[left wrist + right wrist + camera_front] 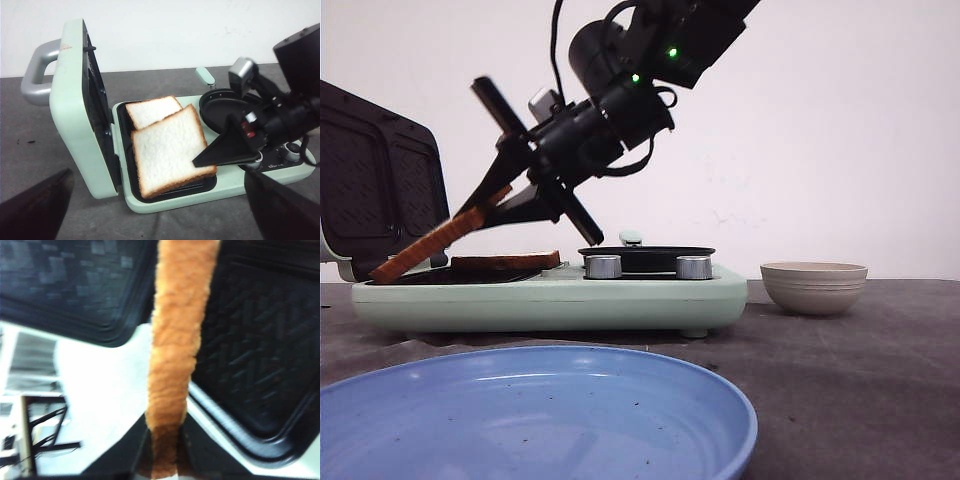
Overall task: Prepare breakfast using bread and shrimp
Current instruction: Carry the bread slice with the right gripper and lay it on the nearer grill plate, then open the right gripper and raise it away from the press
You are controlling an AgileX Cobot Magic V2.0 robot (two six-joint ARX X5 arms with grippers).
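My right gripper (490, 205) is shut on the edge of one bread slice (430, 245) and holds it tilted. The slice's low end rests on the left dark plate of the mint-green sandwich maker (560, 300). In the right wrist view its crust (175, 340) runs up from between the fingers (200, 450). The second bread slice (505, 263) lies flat on the same plate. In the left wrist view the held slice (167, 150) partly overlaps the flat one (150, 111). My left gripper (157, 215) is open and empty, in front of the maker. No shrimp shows.
The maker's lid (375, 185) stands open at the left. A round black pan (645, 255) and two metal knobs (603, 266) sit on its right half. A beige bowl (814, 286) stands at the right, its inside hidden. A blue plate (540, 420) lies at the front.
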